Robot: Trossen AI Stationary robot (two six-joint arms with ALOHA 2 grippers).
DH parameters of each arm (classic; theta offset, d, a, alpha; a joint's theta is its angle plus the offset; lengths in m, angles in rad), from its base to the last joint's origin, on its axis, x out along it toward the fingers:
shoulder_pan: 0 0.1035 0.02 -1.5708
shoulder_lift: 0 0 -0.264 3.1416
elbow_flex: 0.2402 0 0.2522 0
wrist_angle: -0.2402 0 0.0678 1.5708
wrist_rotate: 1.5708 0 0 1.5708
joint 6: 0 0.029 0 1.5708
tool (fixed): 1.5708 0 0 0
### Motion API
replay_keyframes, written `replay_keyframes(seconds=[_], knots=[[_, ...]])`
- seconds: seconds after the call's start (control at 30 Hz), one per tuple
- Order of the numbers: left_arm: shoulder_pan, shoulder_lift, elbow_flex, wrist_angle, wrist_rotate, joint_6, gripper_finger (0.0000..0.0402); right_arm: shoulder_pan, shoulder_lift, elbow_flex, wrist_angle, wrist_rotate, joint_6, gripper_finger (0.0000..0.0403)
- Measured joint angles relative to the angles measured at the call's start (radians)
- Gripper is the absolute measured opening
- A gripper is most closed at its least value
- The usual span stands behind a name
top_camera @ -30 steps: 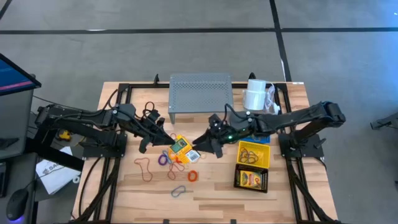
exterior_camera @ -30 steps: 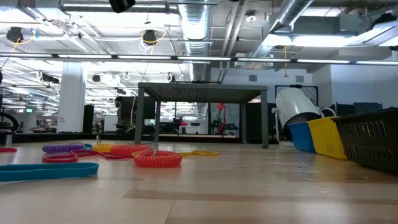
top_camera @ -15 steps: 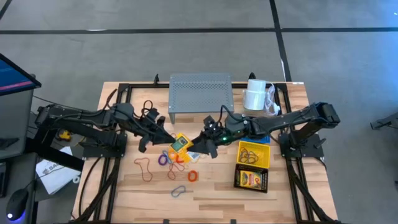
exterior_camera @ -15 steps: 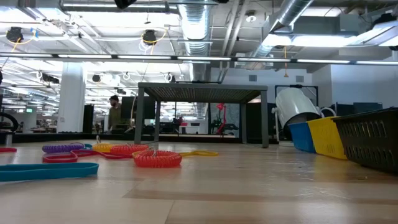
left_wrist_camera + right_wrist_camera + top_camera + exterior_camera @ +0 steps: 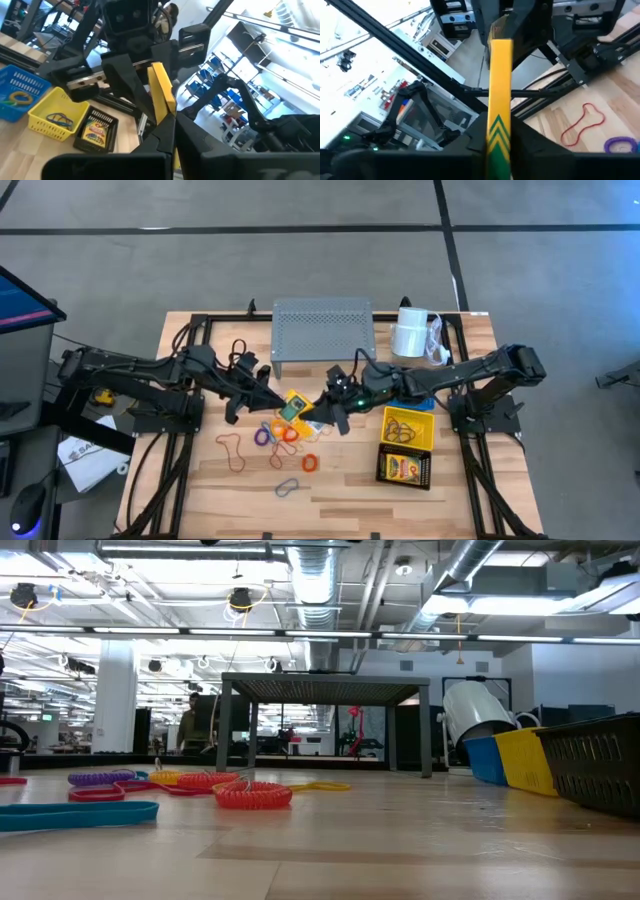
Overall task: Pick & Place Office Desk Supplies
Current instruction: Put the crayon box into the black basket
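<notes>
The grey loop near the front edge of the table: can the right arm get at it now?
Probably not yet. The right gripper is shut on the crayon box, which the left gripper also holds. Nothing lies over the grey loop, but the box must be put down first.

Loops on tabletop (image 5: 400, 840) at left: blue (image 5: 75, 815), purple (image 5: 100, 778), red coil (image 5: 253, 795). Shelf (image 5: 325, 690) behind. Black basket (image 5: 600, 765) right, beside yellow (image 5: 525, 760) and blue (image 5: 483, 760).

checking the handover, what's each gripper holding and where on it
Both hold the same crayon box above the table: the left gripper grips one edge, the right gripper the opposite edge.
</notes>
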Motion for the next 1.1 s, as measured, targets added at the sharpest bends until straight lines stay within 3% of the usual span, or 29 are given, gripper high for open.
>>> replay_keyframes(seconds=[0.07, 0.4, 0.8, 0.93, 1.1], knots=[[0.0, -0.001, 0.0, 0.006, 0.002, 0.0, 0.0, 0.003, 0.0, -0.002, 0.018, 0.001, -0.025, 0.0025], [0.0, 0.0, 0.001, 0.038, 0.0, -0.009, 0.0009, 0.006, 0.0, -0.001, 0.033, 0.0, -0.023, 0.0027], [0.043, -0.029, -0.001, 0.025, -0.019, -0.053, 0.0088, 0.007, -0.078, 0.002, 0.002, -0.003, -0.01, 0.0027], [0.062, -0.092, -0.003, -0.021, -0.017, -0.055, 0.0115, 0.015, -0.157, 0.002, -0.118, 0.002, -0.02, 0.0027], [0.064, -0.179, -0.002, -0.093, -0.015, -0.053, 0.0132, 0.054, -0.296, 0.002, -0.412, 0.09, -0.025, 0.0027]])
